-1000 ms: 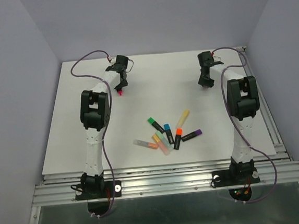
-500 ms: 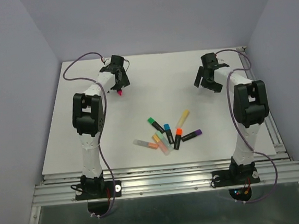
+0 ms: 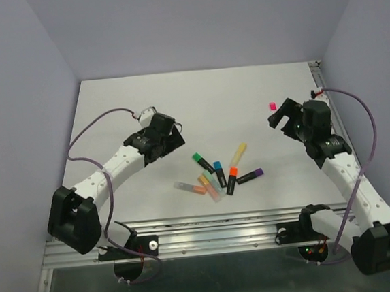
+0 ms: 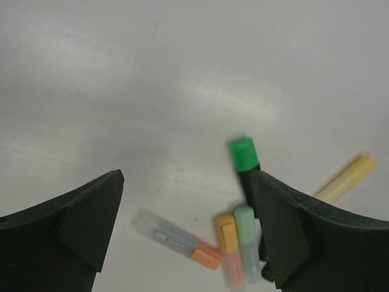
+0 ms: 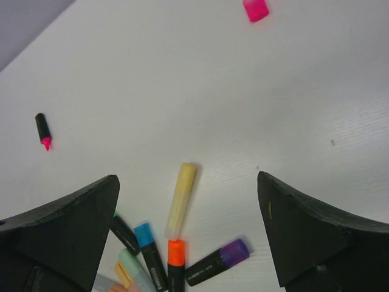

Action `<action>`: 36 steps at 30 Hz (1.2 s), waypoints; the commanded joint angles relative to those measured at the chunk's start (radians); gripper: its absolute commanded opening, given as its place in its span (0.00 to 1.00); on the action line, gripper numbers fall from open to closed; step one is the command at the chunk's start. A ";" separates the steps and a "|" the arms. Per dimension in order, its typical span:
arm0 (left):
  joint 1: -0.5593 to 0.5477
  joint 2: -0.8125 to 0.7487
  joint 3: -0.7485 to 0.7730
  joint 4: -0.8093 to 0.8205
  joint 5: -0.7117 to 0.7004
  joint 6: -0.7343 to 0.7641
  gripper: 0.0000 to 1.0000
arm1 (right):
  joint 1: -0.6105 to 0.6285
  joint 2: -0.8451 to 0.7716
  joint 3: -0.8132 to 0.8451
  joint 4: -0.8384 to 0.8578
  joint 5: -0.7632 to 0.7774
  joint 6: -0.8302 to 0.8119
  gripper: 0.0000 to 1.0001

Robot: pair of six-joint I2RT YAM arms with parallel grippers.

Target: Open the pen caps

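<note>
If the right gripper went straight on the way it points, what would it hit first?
Probably the yellow pen, centred ahead of the open right gripper; depth is unclear.

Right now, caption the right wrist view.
Open right end effector above capped highlighters; pink cap and uncapped pink pen lie apart.

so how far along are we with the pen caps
Done: one pink cap lies loose, a black pink-tipped barrel lying apart. In hand: nothing, both arms' jaws stand open and empty. Left: the green cap, blue cap, orange cap, purple cap and others in the cluster still sit on their pens.
</note>
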State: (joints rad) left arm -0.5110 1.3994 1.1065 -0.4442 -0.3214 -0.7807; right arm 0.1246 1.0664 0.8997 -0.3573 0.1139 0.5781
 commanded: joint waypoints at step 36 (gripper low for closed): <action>-0.403 0.182 -0.172 -0.318 0.056 -0.968 0.72 | -0.003 -0.477 -0.386 -0.032 -0.131 0.221 1.00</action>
State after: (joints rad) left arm -0.9276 1.5654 0.9226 -0.6998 -0.2352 -1.7119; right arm 0.1246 0.6075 0.4957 -0.3828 -0.0257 0.8227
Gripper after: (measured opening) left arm 0.723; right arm 0.999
